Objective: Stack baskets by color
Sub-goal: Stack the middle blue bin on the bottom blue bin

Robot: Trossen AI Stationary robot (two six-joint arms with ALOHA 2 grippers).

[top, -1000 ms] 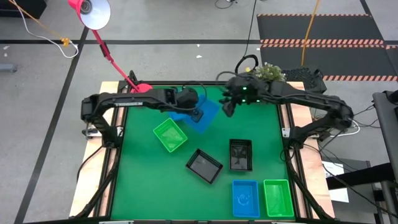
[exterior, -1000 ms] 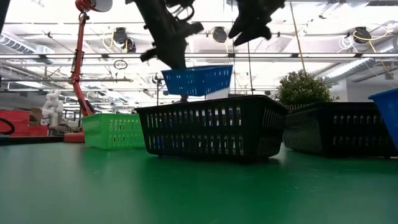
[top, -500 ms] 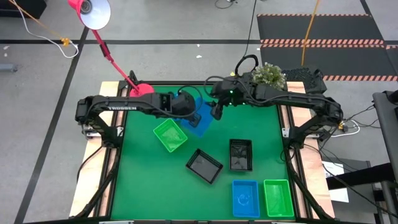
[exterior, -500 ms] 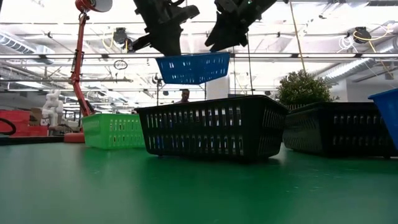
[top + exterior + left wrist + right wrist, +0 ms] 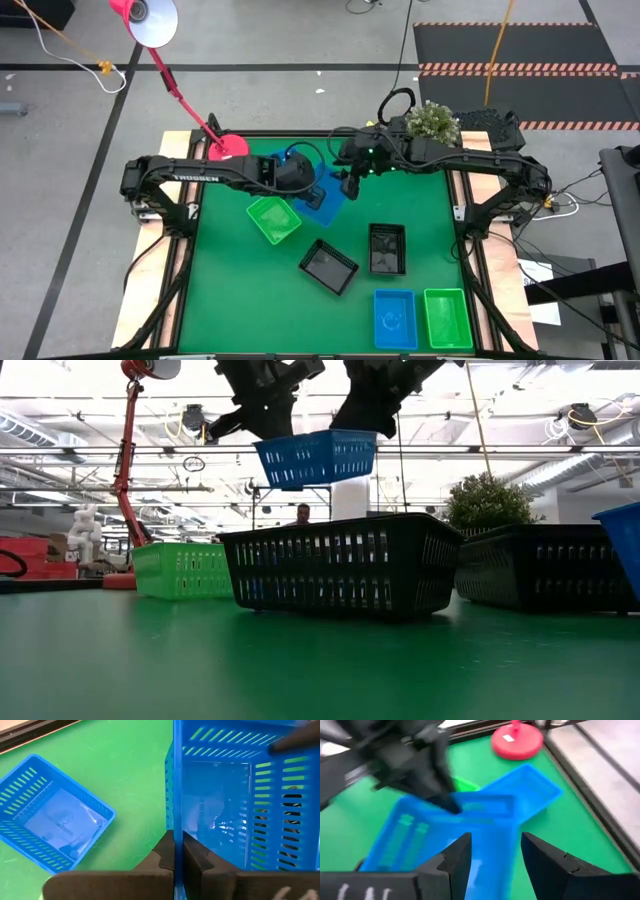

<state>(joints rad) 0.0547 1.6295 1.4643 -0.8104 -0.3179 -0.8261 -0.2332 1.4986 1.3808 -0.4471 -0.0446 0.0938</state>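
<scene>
A blue basket (image 5: pixel 315 458) hangs in the air over the table's far middle, with my left gripper (image 5: pixel 174 837) shut on it. My right gripper (image 5: pixel 492 845) is open at the basket's other end (image 5: pixel 362 435), one finger on each side of its wall. A second blue basket (image 5: pixel 52 822) rests on its base on the mat just beyond, near the pink lamp base (image 5: pixel 517 742). On the mat also stand a green basket (image 5: pixel 273 218), two black baskets (image 5: pixel 328 266) (image 5: pixel 387 248), another blue one (image 5: pixel 394 318) and another green one (image 5: pixel 446 318). My left gripper pinches one wall of the blue basket at its rim (image 5: pixel 174 795), one finger inside and one outside. The fingers slant down from above. The basket is lifted clear of the mat, open side up, a little tilted. My right gripper: I cannot tell whether its open fingers touch the basket's wall (image 5: pixel 490 827).
The red lamp arm (image 5: pixel 180 95) rises from the pink base at the far left corner. A potted plant (image 5: pixel 432 117) stands behind the far right edge. Bare green mat (image 5: pixel 230 300) lies at the near left.
My left gripper has raised the blue basket and carried it a little toward the table's near edge, and the basket has turned and levelled somewhat. My right gripper has come down and leftward to the basket's free end.
</scene>
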